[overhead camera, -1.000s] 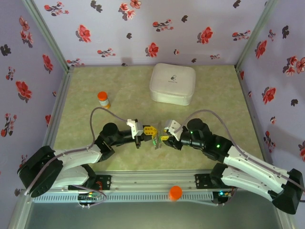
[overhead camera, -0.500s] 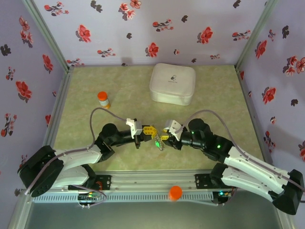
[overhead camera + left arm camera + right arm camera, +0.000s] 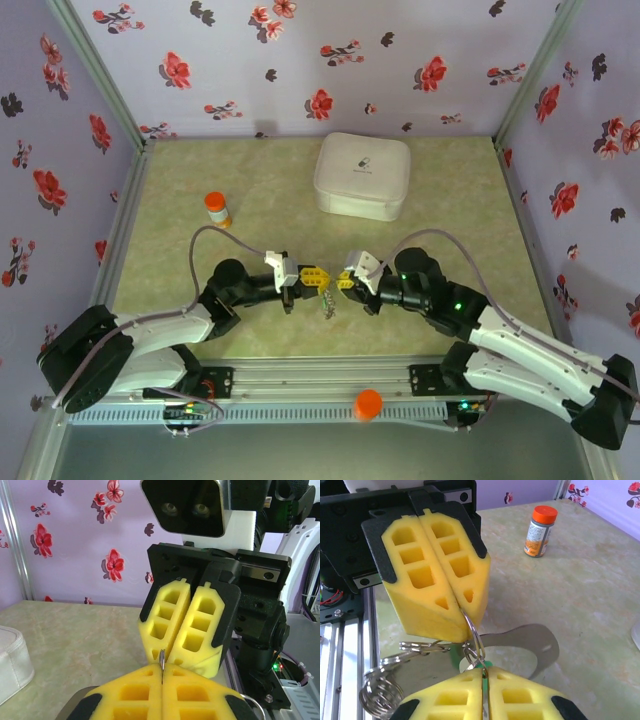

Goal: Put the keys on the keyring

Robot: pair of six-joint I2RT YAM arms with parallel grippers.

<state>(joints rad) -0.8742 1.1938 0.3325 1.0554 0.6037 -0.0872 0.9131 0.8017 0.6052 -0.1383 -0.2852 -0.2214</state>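
A pale green marbled table (image 3: 180, 180) sits inside lilac flowered walls, with a white case (image 3: 362, 175) at the back and an orange-capped bottle (image 3: 217, 208) off to the left. Over the near middle of the table the left gripper (image 3: 462, 622) and right gripper (image 3: 167, 654) meet tip to tip. The keyring (image 3: 472, 630) hangs pinched between them, clear of the surface, with a small coil (image 3: 380, 695) and a flat grey tab (image 3: 530, 640) dangling beside it. A sliver of green, probably one of the keys (image 3: 479, 665), shows just under the ring; the other cannot be made out.

The step in hand looks like working a key along the ring's wire. It calls for the left arm to hold the ring steady while the right makes small turning moves, pulling along the wire rather than across it. Both grips sit at the very tips of the foam, so a sideways tug could pop the wire free.

The left fingers (image 3: 420, 575) are pressed fully together on the ring's wire. The right fingers (image 3: 200, 625) are nearly shut and still closing on a thin loop of the same bunch.
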